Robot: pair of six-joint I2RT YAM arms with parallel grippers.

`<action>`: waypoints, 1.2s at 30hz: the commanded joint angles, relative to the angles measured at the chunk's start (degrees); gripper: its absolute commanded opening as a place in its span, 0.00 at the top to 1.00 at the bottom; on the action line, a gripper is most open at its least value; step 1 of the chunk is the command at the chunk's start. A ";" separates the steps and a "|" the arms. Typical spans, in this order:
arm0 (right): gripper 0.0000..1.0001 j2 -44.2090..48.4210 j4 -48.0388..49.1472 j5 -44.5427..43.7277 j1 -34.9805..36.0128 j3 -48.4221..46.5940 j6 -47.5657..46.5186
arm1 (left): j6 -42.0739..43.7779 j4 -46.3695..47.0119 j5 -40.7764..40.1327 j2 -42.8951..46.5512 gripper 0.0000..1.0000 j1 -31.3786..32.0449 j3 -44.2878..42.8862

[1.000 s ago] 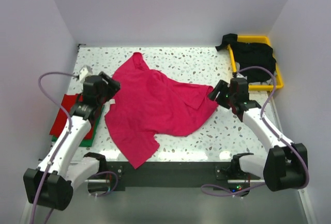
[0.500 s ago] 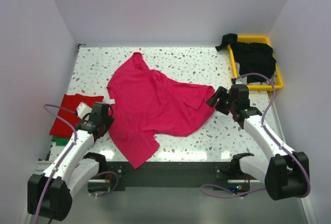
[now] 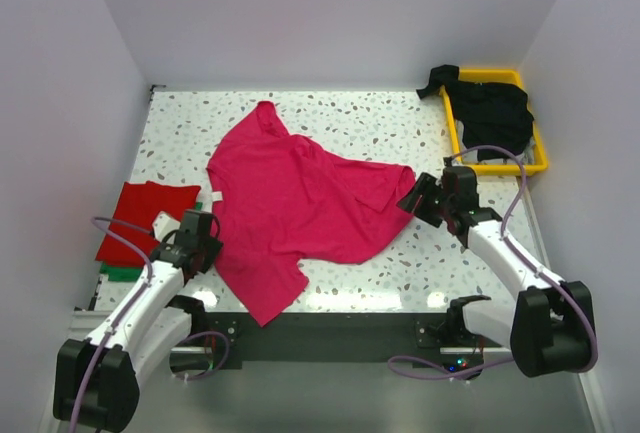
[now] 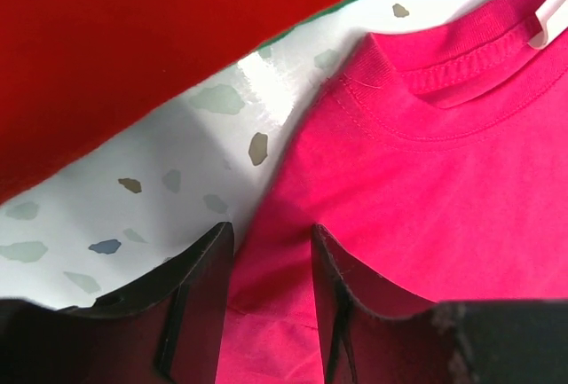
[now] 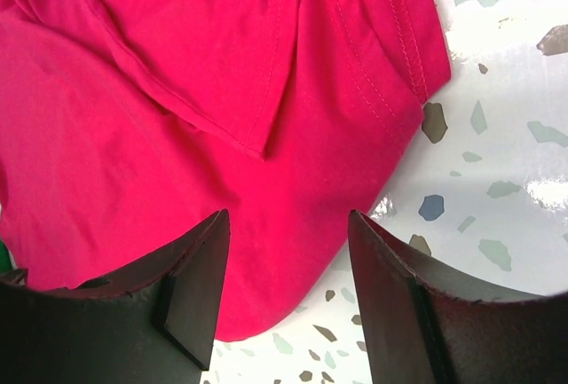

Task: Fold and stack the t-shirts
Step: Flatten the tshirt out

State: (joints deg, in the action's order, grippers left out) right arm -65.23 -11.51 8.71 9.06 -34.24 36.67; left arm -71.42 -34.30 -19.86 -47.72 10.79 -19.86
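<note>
Pale lilac walls close in a white speckled tabletop (image 3: 400, 123), and the magenta-pink t-shirt (image 3: 300, 203) lies spread across its middle, rumpled, one sleeve pointing to the far side. At the left edge the red t-shirt (image 3: 135, 213) sits folded on top of the green t-shirt (image 3: 118, 273), of which only a thin strip shows. The yellow tray (image 3: 450, 123) stands at the far right corner with the black t-shirts (image 3: 495, 113) heaped in it, one spilling over the rim.

A second ago the left arm reached farther out and covered part of the red t-shirt – now it has drawn back toward the near edge, and more of the red cloth shows. The left claw (image 3: 203, 240) sits low at the pink shirt's left edge, close to the collar (image 4: 461, 74) and its white label (image 4: 546, 20). In the wrist view the left claw (image 4: 271, 304) straddles that edge with the jaws a narrow gap apart, narrower than before, and pink cloth lies flat between them, not yet pinched.

The right claw (image 3: 420, 198) has barely shifted. It hovers at the shirt's right corner – in its own view the right claw (image 5: 284, 295) stands wide over the rounded hem, gripping nothing. The pink shirt keeps its shape.
</note>
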 commanded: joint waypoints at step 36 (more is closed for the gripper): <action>0.59 -16.85 -0.71 -17.85 16.60 -14.97 -7.12 | 17.27 7.15 4.48 -5.71 1.00 -14.48 -15.82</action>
State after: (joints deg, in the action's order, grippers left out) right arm -79.48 -11.75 -4.67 24.93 -46.22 32.42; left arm -56.82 -29.30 -16.08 -53.30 -2.46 -32.80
